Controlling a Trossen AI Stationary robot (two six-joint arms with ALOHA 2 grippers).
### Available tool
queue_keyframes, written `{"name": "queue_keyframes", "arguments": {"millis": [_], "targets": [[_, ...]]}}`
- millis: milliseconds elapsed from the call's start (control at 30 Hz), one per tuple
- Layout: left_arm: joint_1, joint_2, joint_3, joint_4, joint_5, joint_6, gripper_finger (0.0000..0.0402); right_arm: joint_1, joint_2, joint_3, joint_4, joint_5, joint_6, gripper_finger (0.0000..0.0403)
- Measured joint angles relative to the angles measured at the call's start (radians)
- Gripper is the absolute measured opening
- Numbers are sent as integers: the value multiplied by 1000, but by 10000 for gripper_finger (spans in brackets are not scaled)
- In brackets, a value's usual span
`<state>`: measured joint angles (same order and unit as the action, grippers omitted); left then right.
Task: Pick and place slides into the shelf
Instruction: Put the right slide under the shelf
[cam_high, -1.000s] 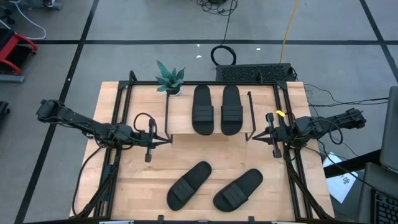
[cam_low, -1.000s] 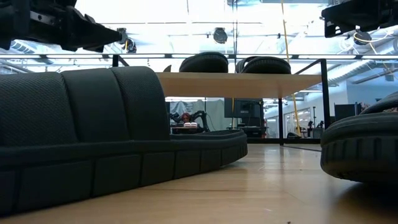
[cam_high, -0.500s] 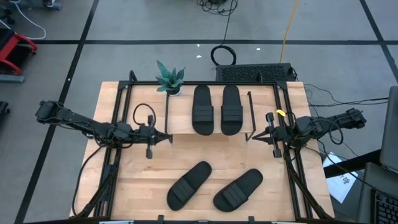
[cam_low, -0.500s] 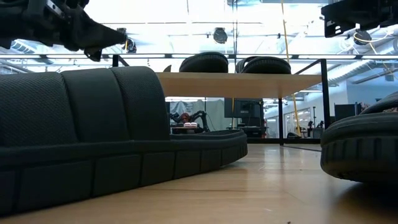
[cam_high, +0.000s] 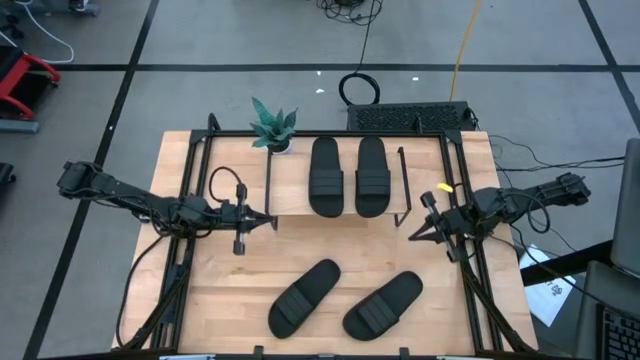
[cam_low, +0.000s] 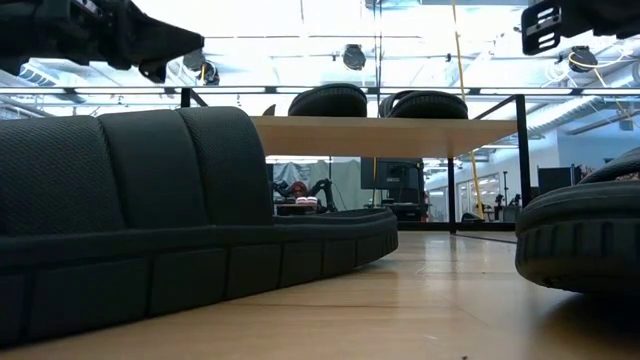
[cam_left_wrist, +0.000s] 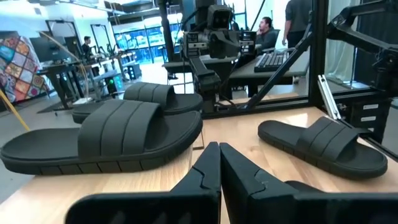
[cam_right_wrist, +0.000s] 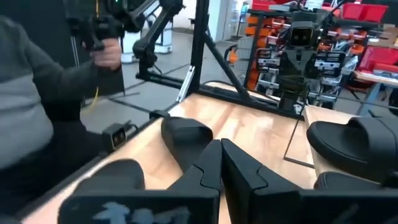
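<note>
Two black slides (cam_high: 325, 177) (cam_high: 371, 177) lie side by side, soles down, on the shelf's light top board (cam_high: 288, 190) at the table's far middle. Two more slides (cam_high: 304, 297) (cam_high: 383, 304) lie flat on the table near its near edge, slanted; they fill the low view (cam_low: 150, 220) (cam_low: 580, 240). My left gripper (cam_high: 272, 220) is shut and hovers beside the shelf's left end, pointing right (cam_left_wrist: 219, 149). My right gripper (cam_high: 415, 232) is shut and hovers off the shelf's right end, slanting toward the near left (cam_right_wrist: 221, 146).
A small potted plant (cam_high: 272, 127) stands at the shelf's far left corner. Black frame rails (cam_high: 190, 200) (cam_high: 470, 260) run along both table sides. A keyboard (cam_high: 410, 117) sits beyond the far edge. A person in a grey sleeve (cam_right_wrist: 31, 118) shows past the table. Bare wood lies between shelf and near slides.
My right gripper has swung away from the shelf's right end toward the near edge, turning from level to slanted, fingers still shut. My left wrist has rolled a little in place, its cable loop shifting. The slides have not moved.
</note>
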<state>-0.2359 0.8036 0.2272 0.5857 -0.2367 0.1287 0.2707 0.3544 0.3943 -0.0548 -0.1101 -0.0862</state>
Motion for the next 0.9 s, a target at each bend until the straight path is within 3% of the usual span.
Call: {"name": "queue_keyframes", "arguments": {"millis": [167,367,733,900], "targets": [[0,0,0,-15,0,4,1,35,54,19,17,5,96,16],[0,0,0,-44,0,5,11,177,190,68,-11,32,164,58],[0,0,0,-144,0,23,10,361,396,63,-27,81,553,237],[0,0,0,-147,0,23,4,416,487,63,-7,117,707,287]]}}
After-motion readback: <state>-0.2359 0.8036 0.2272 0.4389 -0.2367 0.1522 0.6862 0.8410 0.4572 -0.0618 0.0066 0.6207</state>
